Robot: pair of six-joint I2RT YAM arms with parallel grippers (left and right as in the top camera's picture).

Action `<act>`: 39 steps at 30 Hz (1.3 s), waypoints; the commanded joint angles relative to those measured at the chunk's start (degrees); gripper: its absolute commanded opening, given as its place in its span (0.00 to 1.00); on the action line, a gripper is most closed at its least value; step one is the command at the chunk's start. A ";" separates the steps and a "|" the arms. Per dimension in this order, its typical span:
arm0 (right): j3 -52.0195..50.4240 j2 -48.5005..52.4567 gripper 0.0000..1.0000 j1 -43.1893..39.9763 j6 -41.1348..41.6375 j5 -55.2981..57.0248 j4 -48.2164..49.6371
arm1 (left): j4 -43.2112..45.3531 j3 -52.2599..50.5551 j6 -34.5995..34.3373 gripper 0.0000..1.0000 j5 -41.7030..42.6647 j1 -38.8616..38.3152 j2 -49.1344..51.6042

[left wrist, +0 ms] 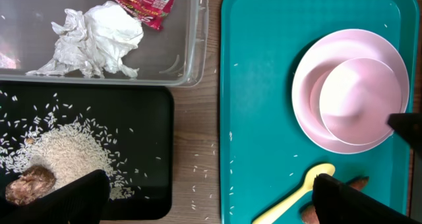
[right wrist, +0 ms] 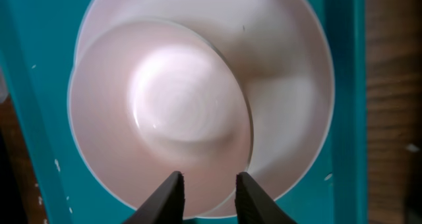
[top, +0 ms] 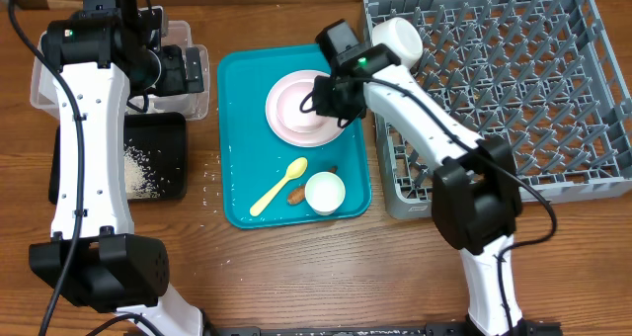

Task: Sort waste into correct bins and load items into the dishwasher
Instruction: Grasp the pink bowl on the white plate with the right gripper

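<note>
Your left end effector (left wrist: 211, 201) hangs over the clear tub w/ its fingers wide apart, nothing btwn them. The black tray holds white rice (left wrist: 66, 155) and a brown lump (left wrist: 30, 184). Just beside it, the clear tub (left wrist: 191, 53) holds the crumpled white paper (left wrist: 99, 39) and the red wrapper (left wrist: 142, 0). Your right end effector (right wrist: 211, 196) is over the teal tray (top: 237, 128). Its fingers sit close w/ a small gap, and the rim of the small bowl (right wrist: 158, 118) is btwn them. You can't tell if they pinch it. That bowl sits on the plate (right wrist: 290, 85). Near the tray's front lie the yellow spoon (top: 278, 186), a 2nd white bowl (top: 325, 191) and a brown bit (top: 296, 195) btwn them. The grey rack (top: 513, 79) is on the worktop to the right, w/ one white dish (top: 397, 38) in its back left corner.
</note>
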 commanded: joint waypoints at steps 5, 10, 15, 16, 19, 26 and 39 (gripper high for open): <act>-0.33 3.65 0.25 0.15 2.05 -0.28 0.15 | 0.02 0.15 0.17 1.00 -0.20 -0.04 -0.15; -0.33 3.63 0.23 0.13 2.01 0.09 0.13 | 0.02 0.15 0.20 1.00 -0.22 -0.04 -0.15; 2.73 3.21 0.32 0.04 1.25 -0.11 -1.64 | 0.02 0.15 0.20 1.00 -0.22 -0.04 -0.15; 3.76 3.02 0.35 0.04 0.61 -0.11 -2.54 | 0.02 0.15 0.17 1.00 -0.20 -0.04 -0.15; 6.71 1.53 0.46 0.04 0.31 1.86 -5.68 | 0.02 0.15 0.17 1.00 -0.22 -0.04 -0.15; 8.22 -0.57 0.50 0.04 0.59 9.40 -10.67 | 0.02 0.15 0.17 1.00 -0.20 -0.04 -0.15; -3.78 -0.15 0.29 0.15 3.32 11.85 -3.48 | 0.02 0.15 0.17 1.00 -0.22 -0.04 -0.15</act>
